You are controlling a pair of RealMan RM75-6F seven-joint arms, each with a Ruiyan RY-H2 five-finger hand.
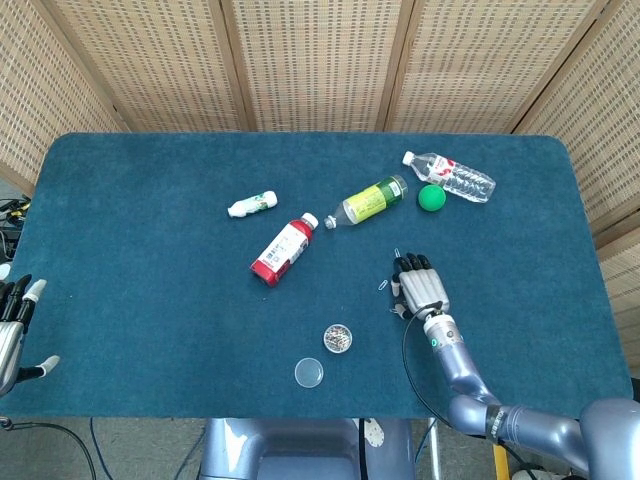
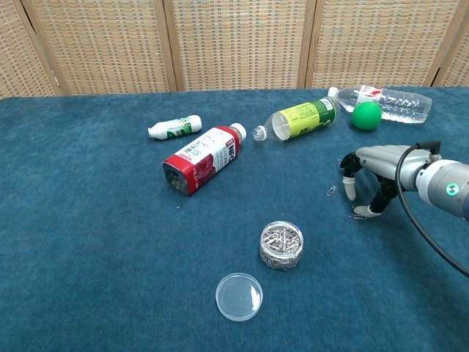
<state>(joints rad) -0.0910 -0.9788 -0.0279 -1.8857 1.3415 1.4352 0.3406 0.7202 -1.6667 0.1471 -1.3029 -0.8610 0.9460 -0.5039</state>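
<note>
right hand: we see the right hand (image 2: 377, 169) palm down on the desk (image 2: 88, 242), fingers (image 2: 350, 189) curled with tips at the cloth; nothing visibly held, though we cannot tell if a clip is pinched.
loose clips: one paper clip (image 2: 331, 191) lies at 9 o'clock of the fingers, another clip (image 2: 358, 215) just by the thumb tip.
jar: open jar of clips (image 2: 281, 245) at 8 o'clock of the hand, its lid (image 2: 239, 296) at 7 o'clock of the jar.
progress: we judge the loose clips are not yet gathered; jar open.
left hand: the left hand (image 1: 12, 325) hovers over the desk's left part, fingers apart, empty.
labels: red bottle (image 2: 201, 159), yellow-green bottle (image 2: 297, 119); writing too small to read.
</note>
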